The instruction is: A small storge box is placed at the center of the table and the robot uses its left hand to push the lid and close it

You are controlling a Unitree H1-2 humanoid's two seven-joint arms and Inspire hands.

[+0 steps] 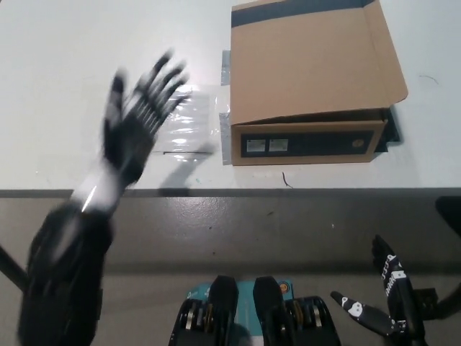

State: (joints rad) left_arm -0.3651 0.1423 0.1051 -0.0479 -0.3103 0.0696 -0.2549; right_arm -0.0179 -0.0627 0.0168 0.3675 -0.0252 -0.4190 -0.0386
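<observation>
The small storage box (310, 144) is brown cardboard with a dark front panel and stands on the white table (65, 65) at the upper middle. Its lid (310, 61) lies almost down over the box and overhangs the right side a little. My left hand (137, 119) is blurred in mid-air over the table, well to the left of the box. It touches nothing and is open with its fingers spread. My right hand (392, 303) rests low at the bottom right, below the table, also open.
A clear plastic sheet (189, 122) lies flat on the table just left of the box. The table's front edge (288, 191) runs across the middle of the picture. A small dark scrap (287, 180) lies near that edge.
</observation>
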